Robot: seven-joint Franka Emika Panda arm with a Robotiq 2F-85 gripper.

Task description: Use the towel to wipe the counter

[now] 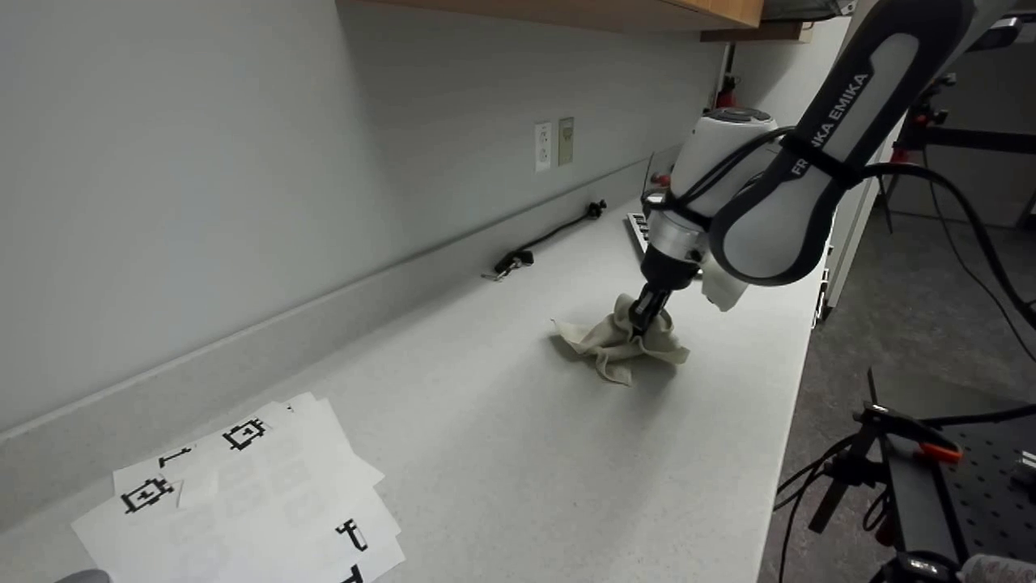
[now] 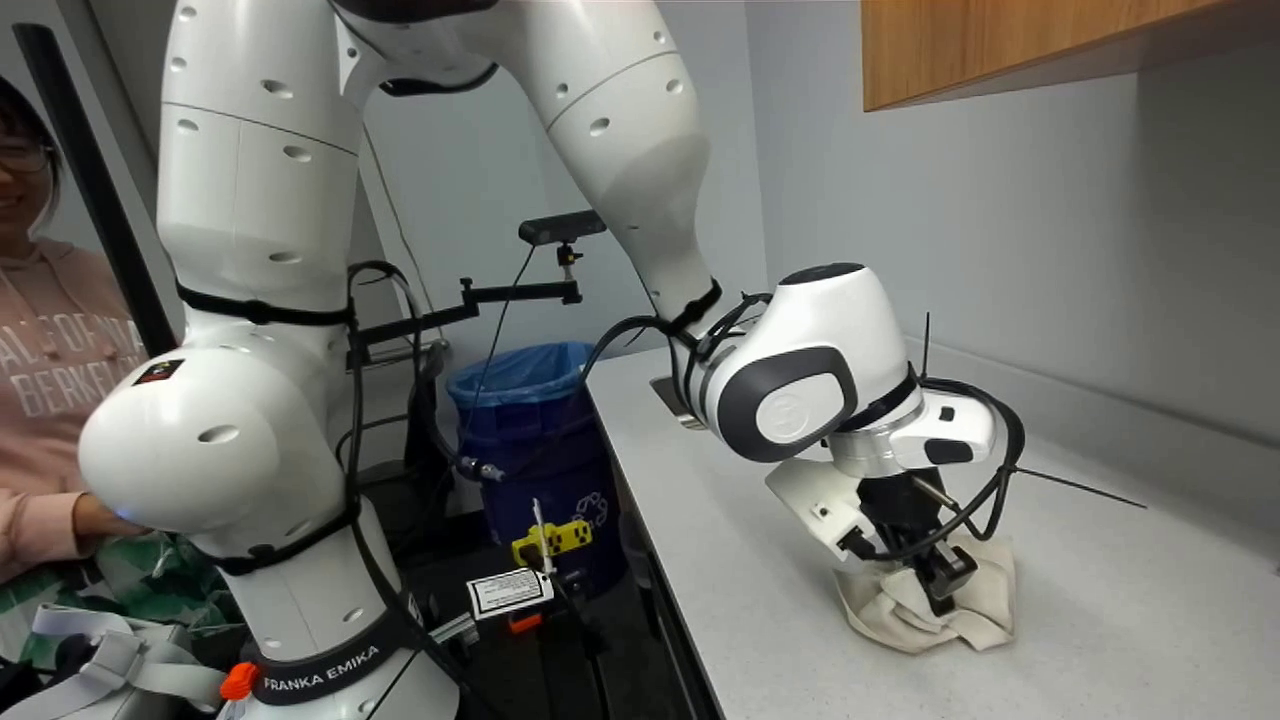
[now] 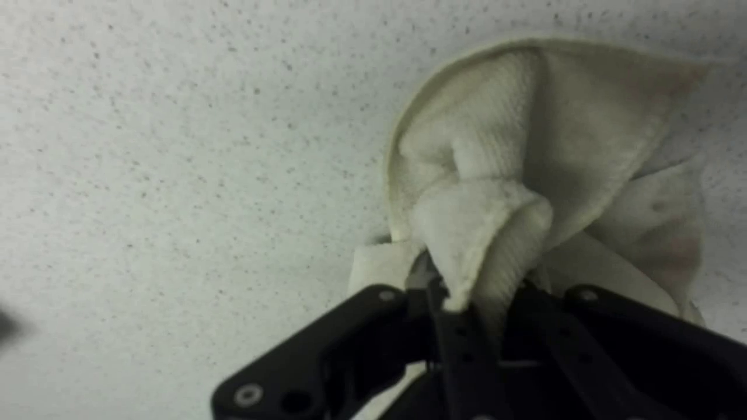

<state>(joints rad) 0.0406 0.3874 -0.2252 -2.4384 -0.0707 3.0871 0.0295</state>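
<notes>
A beige cloth towel (image 1: 613,348) lies bunched on the light grey speckled counter (image 1: 486,461). My gripper (image 1: 639,326) points down into the middle of the towel and is shut on a fold of it. In an exterior view, the fingers (image 2: 940,598) press into the towel (image 2: 985,590), with its edges resting on the counter (image 2: 740,590). In the wrist view, a pinched fold rises between the black fingers (image 3: 475,291), and the rest of the towel (image 3: 484,122) spreads out ahead and to the right. The fingertips are partly hidden by cloth.
White sheets with black markers (image 1: 259,502) lie at the counter's near left. A black cable with a clamp (image 1: 515,261) lies along the wall. A wooden cabinet (image 1: 558,10) overhangs the counter. A person (image 2: 70,360) and a blue bin (image 2: 525,400) are off the counter's open side.
</notes>
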